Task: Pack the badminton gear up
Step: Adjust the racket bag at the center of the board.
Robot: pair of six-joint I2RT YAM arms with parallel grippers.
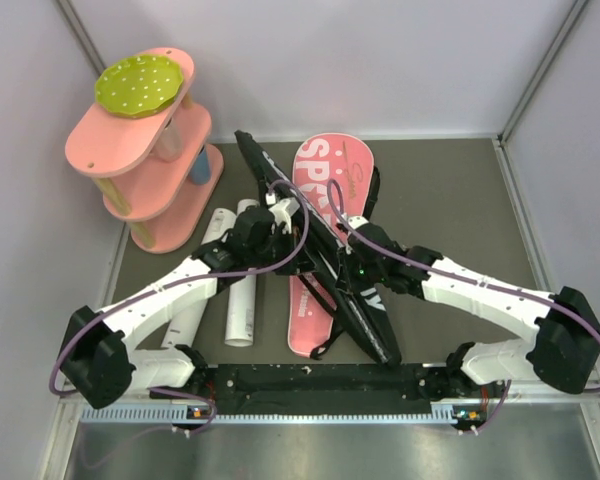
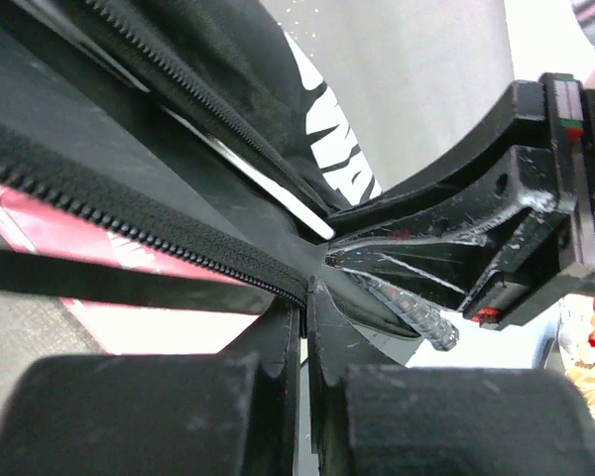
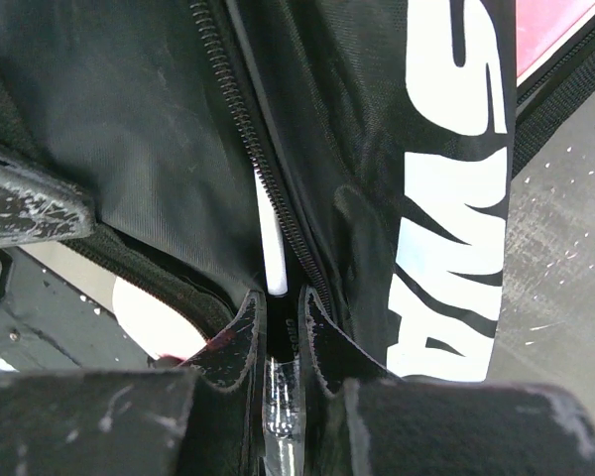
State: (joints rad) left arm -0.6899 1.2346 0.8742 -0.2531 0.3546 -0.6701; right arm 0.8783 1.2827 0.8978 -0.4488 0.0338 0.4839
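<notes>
Bag [image 1: 327, 172] lies centre frame, black flap raised; left pincer [image 2: 304, 302] clamps its zip [image 2: 129, 218] edge, apparently for tension; right pincer [image 3: 280, 312] clamps the zip, probably to close it over a racket shaft [image 3: 270, 248].

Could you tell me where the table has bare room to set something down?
The widest bare patch of table is far right, between the bag and the right wall. The middle is crowded: the bag, with the tubes beside the pink shelf on the left.
</notes>
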